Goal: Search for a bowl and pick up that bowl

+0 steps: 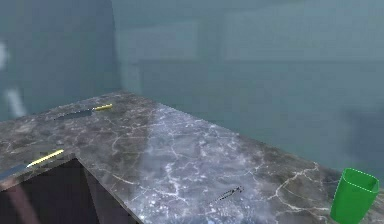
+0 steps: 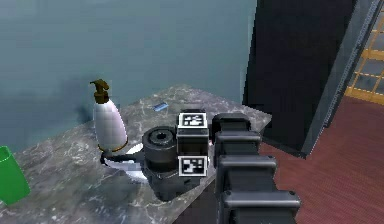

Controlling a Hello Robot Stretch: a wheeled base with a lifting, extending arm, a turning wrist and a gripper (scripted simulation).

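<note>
So the robot's at a dark marble counter (image 2: 60, 150) against a teal wall. In the arm side view the arm (image 2: 247, 180) reaches out over the top, and the gripper (image 2: 145, 156) is right up against stuff. One white pump bottle (image 2: 108, 122) with a brown top stands upright just beyond it. At the bottle's foot sits one low white rounded thing (image 2: 124, 166), probably the bowl, partly hidden behind the gripper's dark body. The bottle crowds it, touching or nearly, can't say which.

Honestly can't tell how wide the fingers sit or whether the gripper has hold of anything, since the white thing lies on the counter right at it. Too little of it shows to call which way it faces, and it looks round, so no clear long axis.

Other bits, counted:
- one green cup (image 2: 10, 176) at the arm side view's left edge
- one small grey-blue thing (image 2: 160, 104) out near the wall
- two thin yellow sticks (image 1: 45, 158) on the forward view's left, well apart
- one tiny dark thing (image 1: 230, 193) mid-counter

A dark doorway (image 2: 300, 70) and reddish wood floor (image 2: 335, 160) are on the arm side view's right.
</note>
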